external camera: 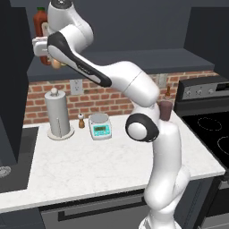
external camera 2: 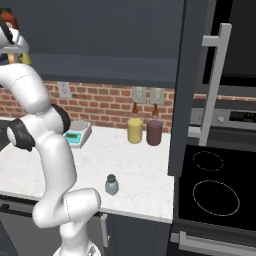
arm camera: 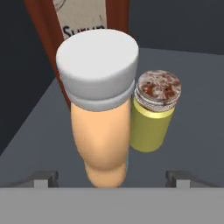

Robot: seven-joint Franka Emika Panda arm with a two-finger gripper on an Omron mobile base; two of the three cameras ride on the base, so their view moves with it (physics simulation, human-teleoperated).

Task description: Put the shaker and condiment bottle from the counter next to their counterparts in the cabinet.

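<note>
Two dark fingertips (arm camera: 43,178) stand wide apart at either side of the condiment bottle (arm camera: 103,131), neither touching it; the jaws are spread. That peach bottle stands upright on the cabinet (arm camera: 192,109) shelf, just in front of the tall red bottle (arm camera: 43,39), with the yellow shaker (arm camera: 153,118) just beside it on the right. Down on the marble surface (external camera 2: 135,165), the teal shaker (external camera 2: 111,185) stands near its front edge.

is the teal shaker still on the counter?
Yes, in the right base view the shaker stands on the counter near its front edge, while the condiment bottle is already on the cabinet shelf.
</note>
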